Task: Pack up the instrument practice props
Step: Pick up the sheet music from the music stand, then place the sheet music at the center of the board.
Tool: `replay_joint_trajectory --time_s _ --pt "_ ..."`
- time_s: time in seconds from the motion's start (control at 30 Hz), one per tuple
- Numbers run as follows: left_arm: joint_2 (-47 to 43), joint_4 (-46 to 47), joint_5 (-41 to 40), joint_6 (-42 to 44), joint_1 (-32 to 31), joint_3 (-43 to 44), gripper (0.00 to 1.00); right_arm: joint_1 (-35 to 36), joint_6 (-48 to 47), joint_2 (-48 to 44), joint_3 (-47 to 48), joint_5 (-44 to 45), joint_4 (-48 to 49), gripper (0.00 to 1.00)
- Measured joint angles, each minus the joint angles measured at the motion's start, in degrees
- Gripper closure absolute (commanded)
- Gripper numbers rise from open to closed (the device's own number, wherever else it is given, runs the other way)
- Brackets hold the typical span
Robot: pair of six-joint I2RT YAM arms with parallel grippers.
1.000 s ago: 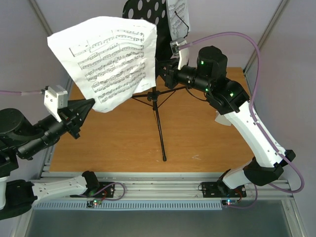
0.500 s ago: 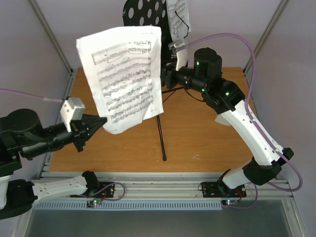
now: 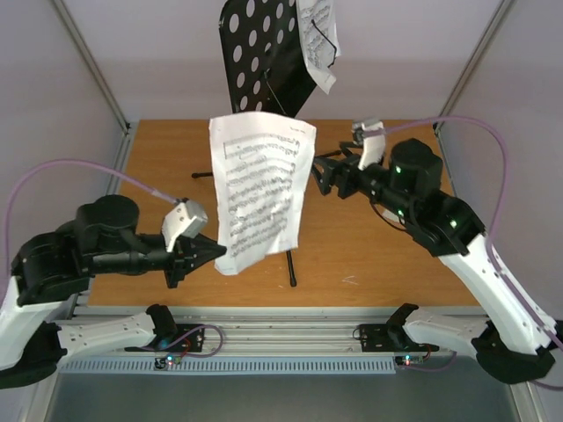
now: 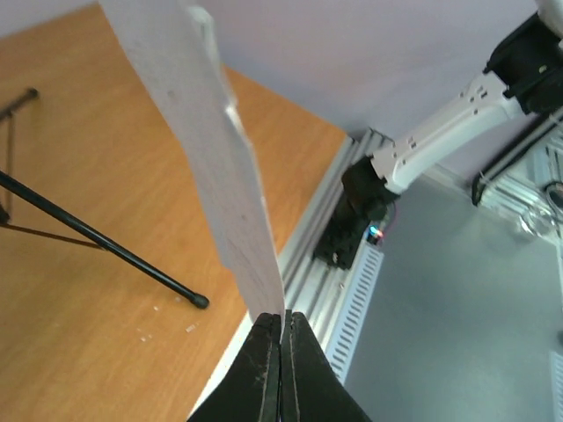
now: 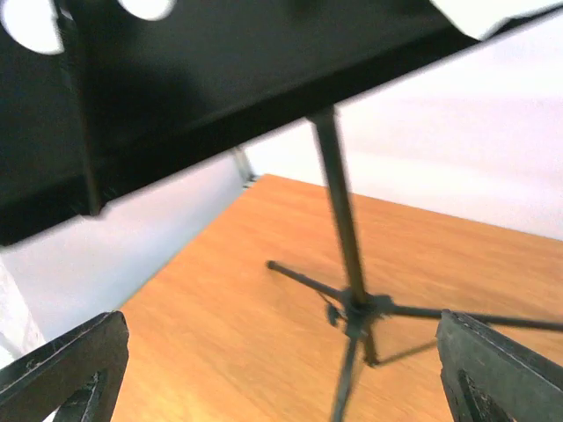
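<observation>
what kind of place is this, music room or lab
Probably a robot lab cell: a wooden table boxed by plain pale panels, two robot arms bolted to an aluminium rail, a music stand as prop.

We are counting one black tripod music stand with a round-holed desk (image 3: 255, 61), two white printed sheet-music pages (image 3: 262, 189), one wooden worktop (image 3: 378, 255), and two hands: left hand (image 3: 211, 252), right hand (image 3: 321, 171).

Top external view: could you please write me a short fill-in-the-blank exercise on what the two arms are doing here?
The jaws of the ____ arm are shut on the raised sheet-music page. The jaws of the right arm stand ____ and empty. The music stand, with a second page on it, stands on the wooden ____.
Missing words: left; open; table.
</observation>
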Motion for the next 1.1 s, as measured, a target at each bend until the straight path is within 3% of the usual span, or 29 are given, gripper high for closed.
replay_joint_trajectory --time_s 0.33,0.57,1.1 --pt "3.9 7.4 10.0 -0.2 0.0 -12.0 1.0 0.0 0.4 -16.7 -12.8 19.6 -5.6 0.02" --pt "10.1 15.9 11.7 -1.6 -0.9 -18.5 1.0 0.0 0.0 -25.3 -19.3 28.5 -7.0 0.02" --pt "28.1 23.8 4.1 0.6 -13.3 -15.3 1.0 0.0 -1.2 -32.6 -22.4 33.7 -7.0 0.01"
